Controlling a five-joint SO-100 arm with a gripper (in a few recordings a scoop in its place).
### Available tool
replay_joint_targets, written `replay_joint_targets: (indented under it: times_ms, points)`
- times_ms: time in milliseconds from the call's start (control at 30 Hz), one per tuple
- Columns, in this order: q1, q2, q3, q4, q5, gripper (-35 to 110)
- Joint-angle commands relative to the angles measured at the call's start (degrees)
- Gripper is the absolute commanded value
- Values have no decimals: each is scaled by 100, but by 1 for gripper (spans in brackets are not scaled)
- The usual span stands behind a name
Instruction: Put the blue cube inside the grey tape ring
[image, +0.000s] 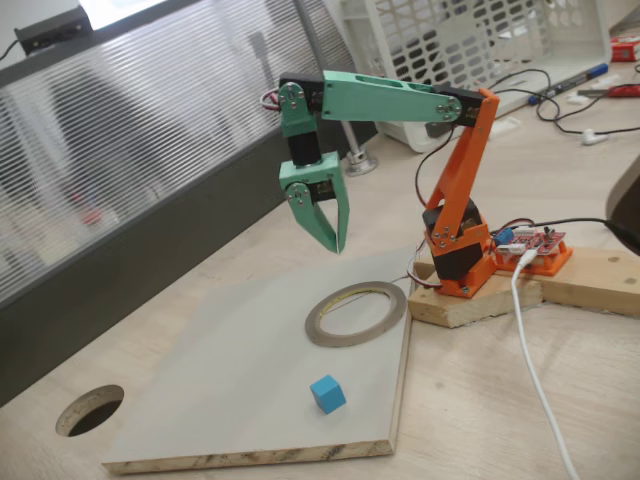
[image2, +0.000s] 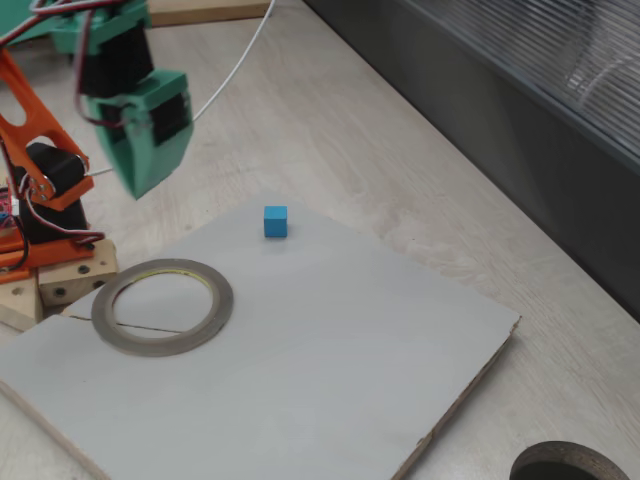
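Blue cube (image: 327, 393) rests on grey board (image: 240, 350), near tape ring (image: 356, 313).

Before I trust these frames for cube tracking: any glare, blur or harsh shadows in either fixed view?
In one fixed view the blue cube and grey tape ring look sharp, with soft shadows and bright window glare at the top; in the other fixed view the cube is crisp on the evenly lit board, while the near pincer looks slightly soft.

White basket (image: 480, 40), pens (image: 570, 82), round hole (image: 90, 410).
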Motion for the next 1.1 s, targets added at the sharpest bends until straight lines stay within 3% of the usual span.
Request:
replay_joint_targets:
  times_ms: [0,200,533,733,1067]
  points:
    - [-1582,88,88,62,62,2]
    - [-2900,88,88,132,62,2]
    - [-2883,-26,88,62,70,1]
    - [-2883,-1582,-79,53,79,1]
    - [-2892,-3674,-3023,132,79,1]
